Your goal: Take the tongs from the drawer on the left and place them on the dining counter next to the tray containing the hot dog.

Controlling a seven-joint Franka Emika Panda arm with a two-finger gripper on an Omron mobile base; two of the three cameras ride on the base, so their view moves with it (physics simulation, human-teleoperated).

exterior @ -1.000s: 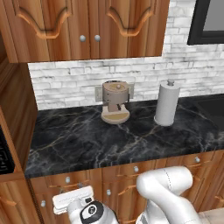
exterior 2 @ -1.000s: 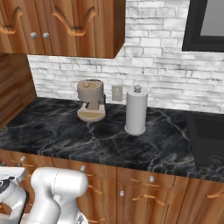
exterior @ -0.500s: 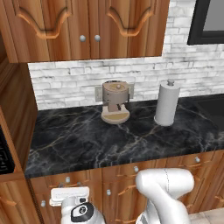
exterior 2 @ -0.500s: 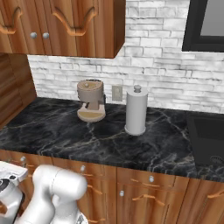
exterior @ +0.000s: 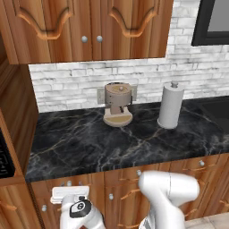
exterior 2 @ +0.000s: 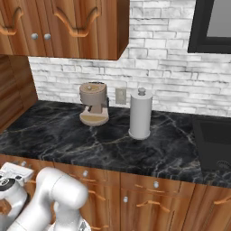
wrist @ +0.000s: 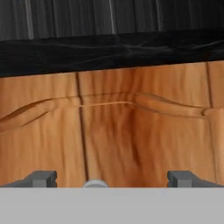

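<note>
No writing readable — jaws wide, facing drawer (wrist: 131,144), knob (wrist: 95,183)

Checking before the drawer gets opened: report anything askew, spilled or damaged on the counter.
Nothing stands out. The coffee machine and the paper towel roll stand upright on the black counter, no spills. The drawer fronts sit closed. The gripper is open before wood.

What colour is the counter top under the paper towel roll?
The counter top is black marble with pale veins, clearest in the right base view, beneath the paper towel roll.

White brick wall (exterior: 67,82), wooden cabinets (exterior: 89,27)
</note>
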